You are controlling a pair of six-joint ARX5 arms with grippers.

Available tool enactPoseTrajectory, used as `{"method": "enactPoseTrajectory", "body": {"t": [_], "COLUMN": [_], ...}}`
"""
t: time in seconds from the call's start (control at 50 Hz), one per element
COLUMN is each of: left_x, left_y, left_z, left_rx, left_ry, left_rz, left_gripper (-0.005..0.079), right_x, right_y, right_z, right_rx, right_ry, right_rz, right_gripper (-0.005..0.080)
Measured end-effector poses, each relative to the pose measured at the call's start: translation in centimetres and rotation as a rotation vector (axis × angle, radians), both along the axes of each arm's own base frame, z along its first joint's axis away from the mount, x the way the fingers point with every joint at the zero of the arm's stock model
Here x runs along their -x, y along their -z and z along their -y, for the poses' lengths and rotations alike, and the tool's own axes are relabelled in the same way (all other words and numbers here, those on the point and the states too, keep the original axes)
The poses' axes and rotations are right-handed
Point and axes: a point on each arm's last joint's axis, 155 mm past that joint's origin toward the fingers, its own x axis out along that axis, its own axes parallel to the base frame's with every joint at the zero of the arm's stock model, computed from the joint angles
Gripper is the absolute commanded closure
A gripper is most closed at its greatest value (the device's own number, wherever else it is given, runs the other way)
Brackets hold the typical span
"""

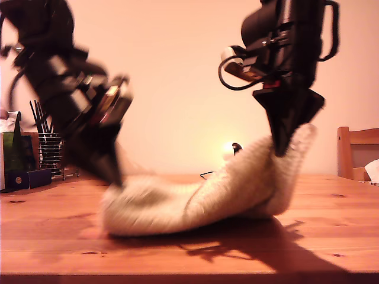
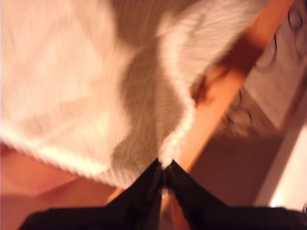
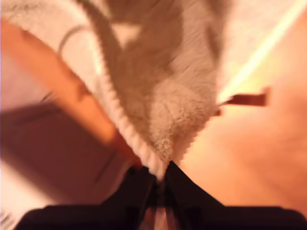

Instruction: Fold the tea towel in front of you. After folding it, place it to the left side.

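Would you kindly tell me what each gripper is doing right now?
My first gripper: shut on the towel at its hem.
My second gripper: shut on a corner of the towel.

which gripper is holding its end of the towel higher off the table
The gripper on the exterior view's right: it pinches a tea towel corner well above the table, while the gripper on the exterior view's left is lower, but still above the tabletop.
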Motion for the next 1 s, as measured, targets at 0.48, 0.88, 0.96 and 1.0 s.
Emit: {"method": "enactPoseTrajectory", "body": {"t": [0.48, 0.88, 0.96, 1.0], "left_x": [4.1, 6.3, 6.8, 7.0], "left_y": [0.0, -4.2, -4.8, -4.8], "left_z": [-0.7, -0.9, -1.1, -1.2], "left_rx": [-0.063, -0.051, -0.053, -0.057], "left_ry": [0.031, 0.055, 0.055, 0.055], "left_rz": [-0.153, -0.12, -0.127, -0.135], "left_gripper": [0.0763, 0.0763, 0.0763, 0.0763], "right_x": [5.7, 7.5, 7.8, 7.9], "right_y": [3.6, 3.1, 2.7, 2.4], "right_z": [2.3, 2.5, 1.7, 1.5], "right_rx": [0.074, 0.067, 0.029, 0.014], "right_ry": [-0.051, -0.078, -0.076, -0.078], "right_rz": [-0.193, -0.265, -0.276, -0.272], "right_gripper": [0.0765, 0.0765, 0.0765, 0.0765]}}
